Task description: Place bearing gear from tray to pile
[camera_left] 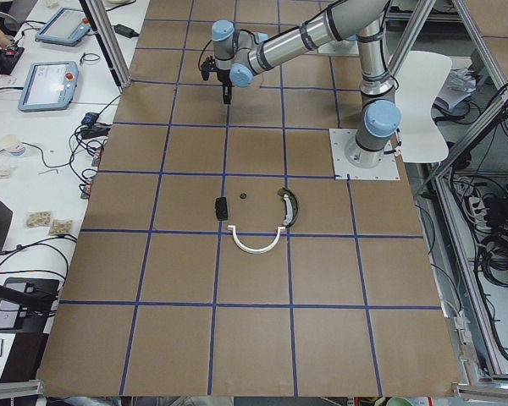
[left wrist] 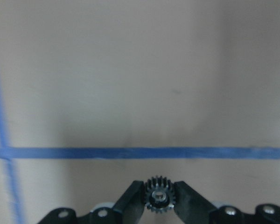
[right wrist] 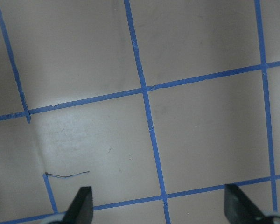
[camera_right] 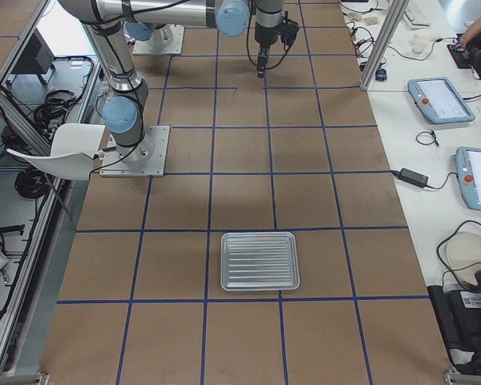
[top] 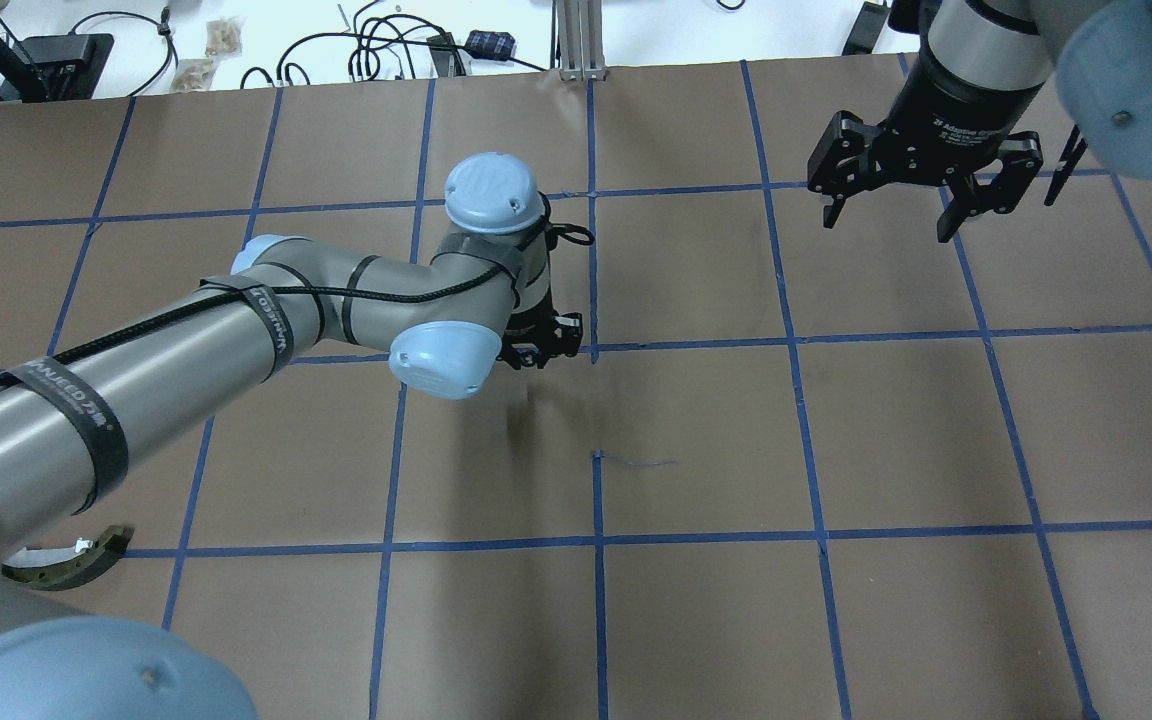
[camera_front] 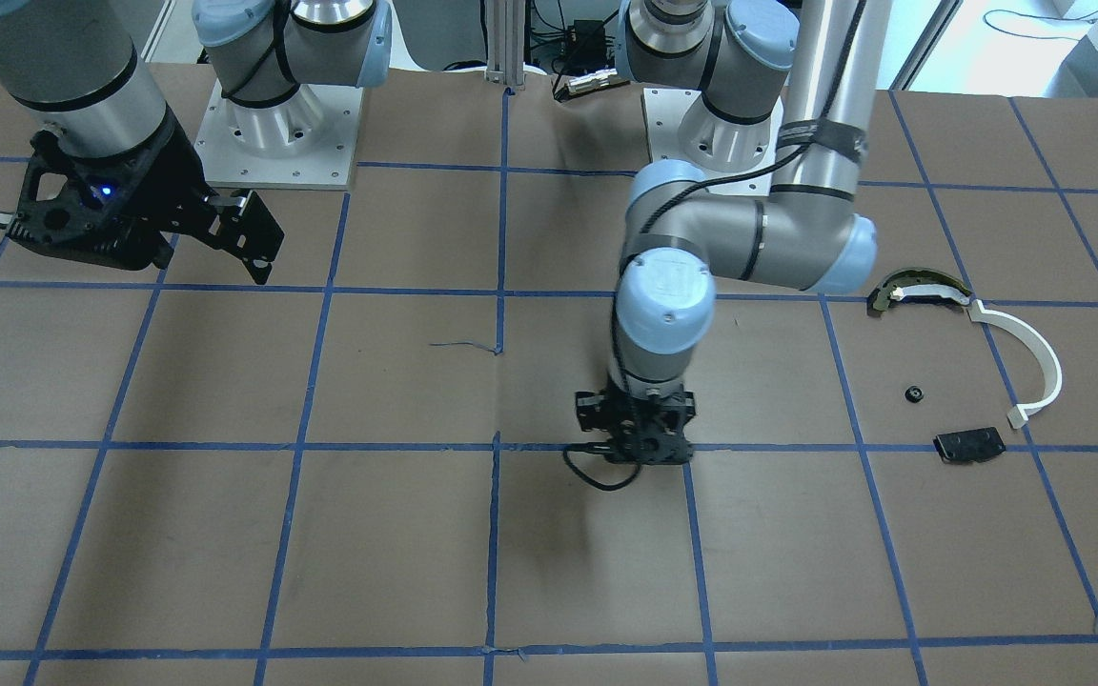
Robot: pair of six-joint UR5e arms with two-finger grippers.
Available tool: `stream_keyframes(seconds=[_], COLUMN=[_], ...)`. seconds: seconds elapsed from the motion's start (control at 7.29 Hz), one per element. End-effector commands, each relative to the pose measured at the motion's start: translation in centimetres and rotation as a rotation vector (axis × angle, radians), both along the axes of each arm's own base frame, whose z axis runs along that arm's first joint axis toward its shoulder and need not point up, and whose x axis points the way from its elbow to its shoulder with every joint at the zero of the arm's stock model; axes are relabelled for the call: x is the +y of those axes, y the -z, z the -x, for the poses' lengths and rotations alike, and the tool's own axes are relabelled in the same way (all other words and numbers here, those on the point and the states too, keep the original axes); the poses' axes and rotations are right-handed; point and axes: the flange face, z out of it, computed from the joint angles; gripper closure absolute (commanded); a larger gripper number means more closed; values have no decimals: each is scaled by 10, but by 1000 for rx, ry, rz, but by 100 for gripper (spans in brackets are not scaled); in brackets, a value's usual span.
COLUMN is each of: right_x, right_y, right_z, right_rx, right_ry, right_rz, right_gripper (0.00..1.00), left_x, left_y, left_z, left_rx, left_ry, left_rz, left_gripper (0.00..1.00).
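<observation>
My left gripper [left wrist: 158,205] is shut on a small dark toothed bearing gear [left wrist: 158,197] and holds it above the brown table near a blue tape line. It hangs over the table's middle in the overhead view [top: 539,350] and the front view [camera_front: 640,455]. The pile lies apart from it toward my left: a white curved arc [camera_front: 1026,357], a dark curved piece with pale trim [camera_front: 921,291], a flat black plate [camera_front: 968,445] and a small black round part [camera_front: 913,394]. My right gripper [top: 886,225] is open and empty, high over the far right.
The ribbed metal tray [camera_right: 260,261] lies at my right end of the table and holds nothing that I can see. Blue tape lines grid the brown table. The two arm bases [camera_front: 277,124] stand at the robot's edge.
</observation>
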Motion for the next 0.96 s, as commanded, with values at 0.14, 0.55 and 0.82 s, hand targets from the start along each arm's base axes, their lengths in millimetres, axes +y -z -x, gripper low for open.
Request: stream_keyframes(seconds=[0.14,0.55,0.82], right_x=[2,2,2], right_y=[-2,-3,-2], right_z=[0,0,0], right_rx=[4,-1,5], right_ry=[0,0,-1], right_rz=[2,3,0], right_gripper=[0,0,0], left_x=[-15,4,25], left_y=[-32,14,38], left_z=[-202,-328,-342], left_rx=[-46,28,61], left_ry=[166,163,162], left_rz=[-40,-89,-141], left_gripper=[100,100,100])
